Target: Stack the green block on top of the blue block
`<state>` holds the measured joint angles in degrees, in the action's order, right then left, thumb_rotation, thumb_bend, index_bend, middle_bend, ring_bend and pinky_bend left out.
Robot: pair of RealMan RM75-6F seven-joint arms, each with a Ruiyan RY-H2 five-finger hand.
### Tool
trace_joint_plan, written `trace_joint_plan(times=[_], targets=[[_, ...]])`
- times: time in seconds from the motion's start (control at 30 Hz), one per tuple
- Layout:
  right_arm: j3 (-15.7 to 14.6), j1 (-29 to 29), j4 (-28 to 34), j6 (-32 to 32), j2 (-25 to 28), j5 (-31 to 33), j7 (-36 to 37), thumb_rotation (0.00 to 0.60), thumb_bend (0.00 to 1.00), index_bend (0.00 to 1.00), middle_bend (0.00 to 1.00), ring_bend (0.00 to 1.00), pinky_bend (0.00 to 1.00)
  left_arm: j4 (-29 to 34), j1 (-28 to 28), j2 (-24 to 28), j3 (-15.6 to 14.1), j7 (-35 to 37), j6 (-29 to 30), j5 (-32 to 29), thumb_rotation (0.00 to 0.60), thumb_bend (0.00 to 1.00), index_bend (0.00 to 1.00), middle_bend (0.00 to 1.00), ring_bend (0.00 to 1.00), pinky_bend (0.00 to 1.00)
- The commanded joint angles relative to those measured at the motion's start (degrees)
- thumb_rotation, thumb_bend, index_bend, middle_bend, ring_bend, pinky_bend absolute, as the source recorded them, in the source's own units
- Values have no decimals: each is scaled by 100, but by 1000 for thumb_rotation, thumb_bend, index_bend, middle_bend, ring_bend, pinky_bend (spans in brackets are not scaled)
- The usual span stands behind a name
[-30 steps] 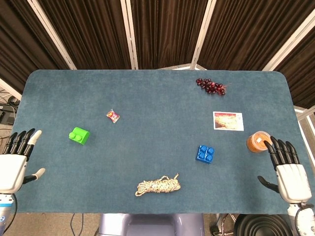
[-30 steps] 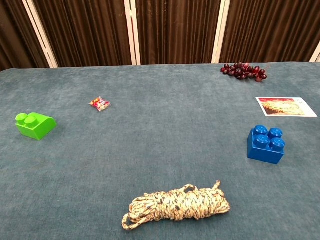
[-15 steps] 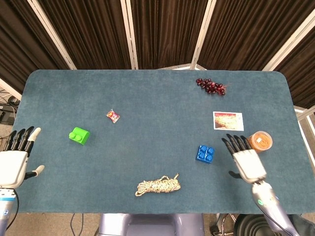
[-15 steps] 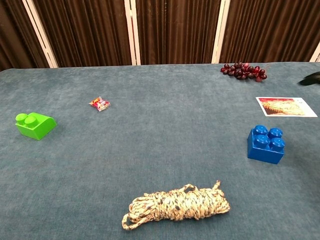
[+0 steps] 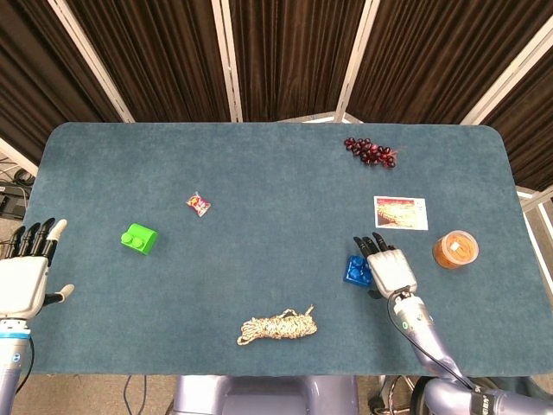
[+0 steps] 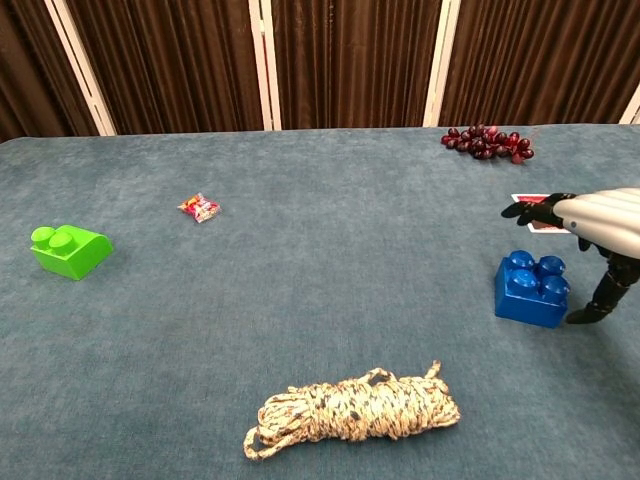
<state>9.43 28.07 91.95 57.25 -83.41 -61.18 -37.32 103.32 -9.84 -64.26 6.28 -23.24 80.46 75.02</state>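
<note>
The green block [image 5: 138,239] looks light, hard and smooth; pinch its flat sides. Both hands are empty, fingers apart: left hand [image 5: 24,278], right hand [image 5: 390,270] beside the blue block [image 5: 357,271].

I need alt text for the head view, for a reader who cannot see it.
An open right hand hovers beside a blue block on a teal table; a green block sits far left, near the open left hand. Rope, grapes lie elsewhere.

Blue-felt table [image 5: 259,173], spread wide. Scattered on it: green block [image 5: 139,239], blue block [image 5: 356,271], candy [image 5: 198,204], rope coil [image 5: 277,327]. Over right: grapes [image 5: 370,151], card [image 5: 400,213], orange tub [image 5: 455,249].
</note>
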Motion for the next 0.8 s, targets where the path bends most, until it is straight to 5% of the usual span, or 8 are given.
trace_joint_plan(times=[0.03,0.2,0.33,0.8], targets=[[-23,112,-148,-53,-103,134,-51,600,59,75,183,85,405,-15,-12,-7,8,2,-6,-37,600,2,0,0,0,0],[-54,189,-308,56,-209,146,-81,600,224,292,444,344,597,-30,-36,-28,-8,-36,-22,-64,600,3,0,0,0,0],[-116,276,-416,86,-287,110,-160,600,366,391,541,445,648,-28,-54,-49,-28,-76,-26,-64,600,3,0,0,0,0],[206,1053,87,-152,-64,-1007,322,600,430,413,560,465,646,7,-177,24,37,79,-196,-241,600,3,0,0,0,0]])
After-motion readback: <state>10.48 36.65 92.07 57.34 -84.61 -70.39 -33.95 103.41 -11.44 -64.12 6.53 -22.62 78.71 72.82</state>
